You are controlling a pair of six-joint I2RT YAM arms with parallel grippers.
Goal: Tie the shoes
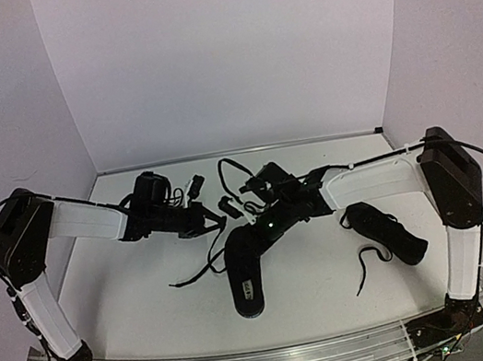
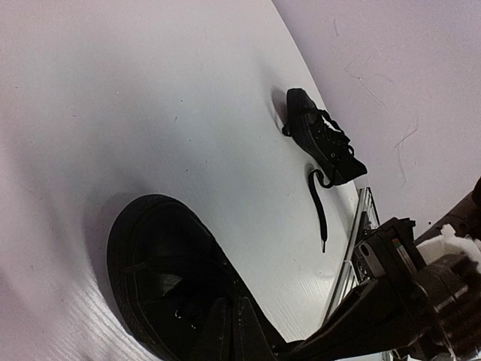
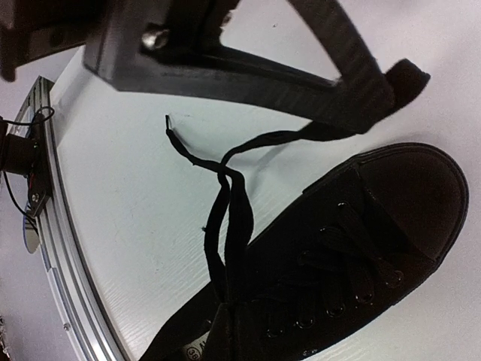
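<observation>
White table (image 1: 153,317), two black shoes (image 1: 246,273) (image 1: 386,232), pale lilac walls (image 1: 228,52)

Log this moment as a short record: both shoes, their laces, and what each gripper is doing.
middle shoe: on the table between the arms, untied
middle shoe's lace: two strands crossed once, no bow
right shoe: apart on the right side, untouched
right shoe's lace: loose, trailing on the table
right gripper: shut on middle shoe's lace
left gripper: shut, beside the middle shoe; whether it holds a lace cannot be told
task state: neither shoe tied
</observation>
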